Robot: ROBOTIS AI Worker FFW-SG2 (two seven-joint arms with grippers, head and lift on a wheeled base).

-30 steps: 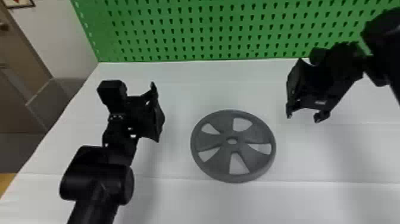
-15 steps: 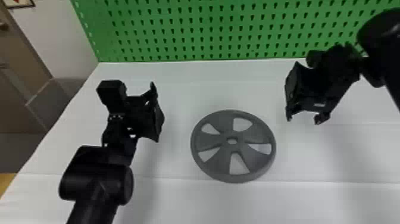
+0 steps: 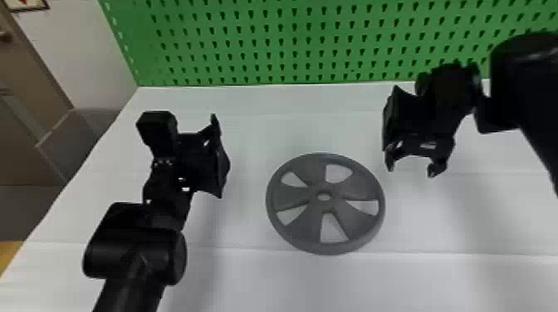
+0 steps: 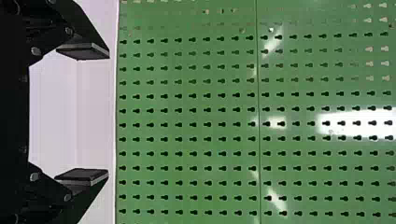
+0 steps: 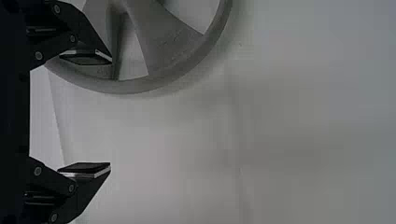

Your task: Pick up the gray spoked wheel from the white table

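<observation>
White bench bears the gray spoked wheel, flat between two grippers with fingers spread: the right gripper tilts down, its wrist view catching the wheel's rim; the left gripper faces green pegboard.

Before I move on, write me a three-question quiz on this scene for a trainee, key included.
1. True or false: the right claw is open and holds nothing.
2. Multiple choice: how many openings sit between the spokes of the gray wheel?
A) three
B) five
C) eight
3. Fill in the color: the pegboard behind the white table is ____.

Key: 1. True. 2. B. 3. Green.
</observation>
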